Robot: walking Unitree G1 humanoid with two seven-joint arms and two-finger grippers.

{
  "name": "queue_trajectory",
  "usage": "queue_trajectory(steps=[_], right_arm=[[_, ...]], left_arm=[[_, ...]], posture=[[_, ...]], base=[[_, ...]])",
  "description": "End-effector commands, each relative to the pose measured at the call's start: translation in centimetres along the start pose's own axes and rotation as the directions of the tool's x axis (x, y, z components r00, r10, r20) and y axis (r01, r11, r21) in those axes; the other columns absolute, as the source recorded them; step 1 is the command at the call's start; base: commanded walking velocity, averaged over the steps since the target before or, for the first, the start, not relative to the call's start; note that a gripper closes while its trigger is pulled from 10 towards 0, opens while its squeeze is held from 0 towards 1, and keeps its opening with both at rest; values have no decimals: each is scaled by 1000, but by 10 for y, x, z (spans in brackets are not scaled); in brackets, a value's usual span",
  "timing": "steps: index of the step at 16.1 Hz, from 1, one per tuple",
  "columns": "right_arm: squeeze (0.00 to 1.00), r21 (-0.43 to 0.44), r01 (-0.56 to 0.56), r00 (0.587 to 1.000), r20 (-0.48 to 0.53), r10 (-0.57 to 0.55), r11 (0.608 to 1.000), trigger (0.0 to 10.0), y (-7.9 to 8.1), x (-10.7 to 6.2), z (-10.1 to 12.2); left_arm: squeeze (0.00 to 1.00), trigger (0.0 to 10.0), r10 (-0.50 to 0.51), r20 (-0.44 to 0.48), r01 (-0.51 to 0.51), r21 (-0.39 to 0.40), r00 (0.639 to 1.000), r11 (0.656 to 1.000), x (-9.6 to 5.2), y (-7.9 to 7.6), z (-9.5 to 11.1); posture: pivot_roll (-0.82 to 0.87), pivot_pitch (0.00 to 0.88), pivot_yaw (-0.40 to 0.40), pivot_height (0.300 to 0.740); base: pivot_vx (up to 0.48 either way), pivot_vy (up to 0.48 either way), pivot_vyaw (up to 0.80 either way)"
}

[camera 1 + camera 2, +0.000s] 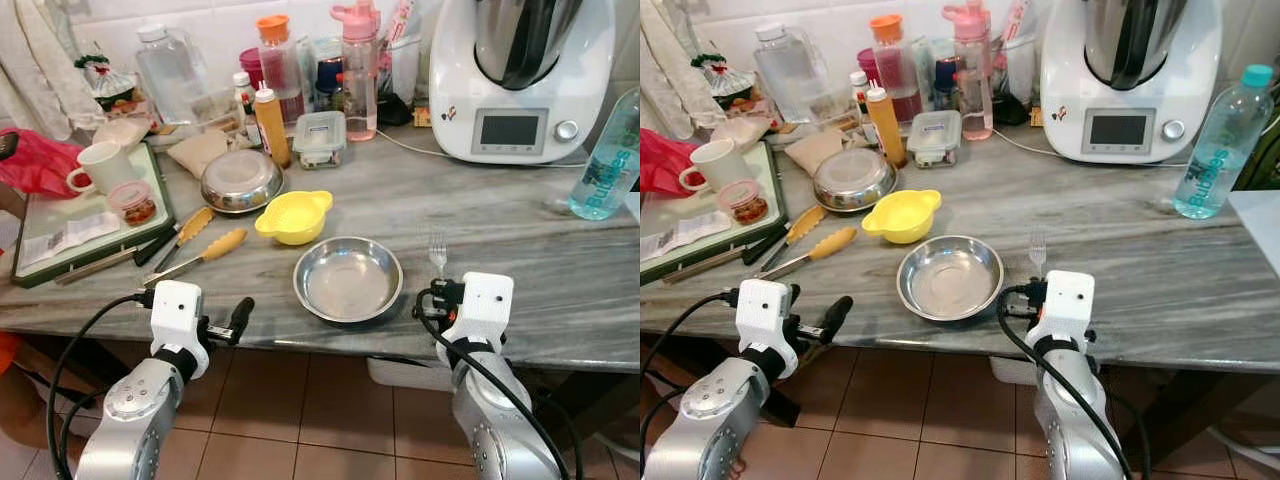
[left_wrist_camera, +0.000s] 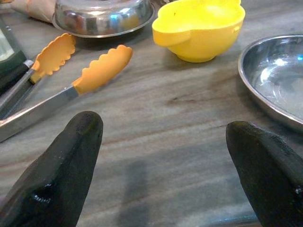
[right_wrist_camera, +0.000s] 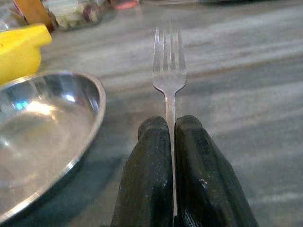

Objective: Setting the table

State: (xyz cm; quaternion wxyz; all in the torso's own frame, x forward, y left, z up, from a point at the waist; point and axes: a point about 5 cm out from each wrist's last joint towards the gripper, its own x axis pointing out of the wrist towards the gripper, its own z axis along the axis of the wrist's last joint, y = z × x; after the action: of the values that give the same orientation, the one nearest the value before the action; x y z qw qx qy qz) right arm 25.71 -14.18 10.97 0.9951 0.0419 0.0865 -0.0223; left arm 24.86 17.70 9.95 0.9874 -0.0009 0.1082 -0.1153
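A steel plate (image 1: pixel 347 279) sits near the front edge of the grey marble counter (image 1: pixel 520 240). Just right of it my right gripper (image 3: pixel 171 124) is shut on the handle of a steel fork (image 3: pixel 168 61), tines pointing away over the counter; the fork (image 1: pixel 437 250) is seen beside the plate's right rim. My left gripper (image 2: pixel 163 151) is open at the counter's front edge, left of the plate, with bare counter between its fingers. A yellow bowl (image 1: pixel 293 216) stands behind the plate.
Yellow-tipped tongs (image 1: pixel 196 250) lie left of the plate, a steel bowl (image 1: pixel 241 179) behind them. A tray (image 1: pixel 40 250) with a white mug (image 1: pixel 100 165) is far left. Bottles and containers (image 1: pixel 320 138) and a kitchen machine (image 1: pixel 515 75) line the back; a water bottle (image 1: pixel 607 160) stands right.
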Motion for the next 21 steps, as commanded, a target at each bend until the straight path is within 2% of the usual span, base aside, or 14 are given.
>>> queue_trajectory(steps=[1, 6, 10, 17, 18, 20, 21], right_arm=[[0, 12, -11, 999, -31, 11, 1000, 10000, 3, 0, -7], [0, 22, -9, 997, -82, 11, 1000, 10000, 8, 9, -22], [0, 27, -17, 996, -91, 19, 1000, 10000, 12, 13, -25], [0, 42, -32, 993, -114, 37, 999, 10000, 17, 13, -32], [855, 40, -26, 992, -119, 31, 999, 10000, 16, 12, -33], [1000, 36, -12, 992, -126, 17, 999, 10000, 14, 12, -35], [1000, 37, -9, 992, -124, 14, 999, 10000, 13, 13, -35]], left_arm=[[0, 10000, 7, -8, -7, 14, 1000, 1000, -4, 5, 1], [0, 10000, -14, -22, 15, 27, 1000, 1000, -6, 5, 1], [0, 10000, -25, -31, 26, 35, 999, 999, -6, 6, 0], [0, 10000, -39, -46, 41, 42, 998, 998, -6, 7, -3], [0, 10000, -42, -47, 44, 43, 998, 998, -5, 7, -3], [0, 10000, -47, -48, 49, 44, 998, 998, -5, 6, -4], [0, 10000, -48, -49, 50, 45, 998, 998, -4, 6, -4]], posture=[[-78, 59, 134, 740], [-61, 58, 144, 740], [-58, 54, 150, 740], [-61, 49, 153, 740], [-61, 48, 153, 740], [-61, 47, 154, 740], [-60, 47, 154, 740]], base=[[0, 0, 0], [0, 0, 0], [0, 0, 0], [0, 0, 0], [0, 0, 0], [0, 0, 0], [0, 0, 0]])
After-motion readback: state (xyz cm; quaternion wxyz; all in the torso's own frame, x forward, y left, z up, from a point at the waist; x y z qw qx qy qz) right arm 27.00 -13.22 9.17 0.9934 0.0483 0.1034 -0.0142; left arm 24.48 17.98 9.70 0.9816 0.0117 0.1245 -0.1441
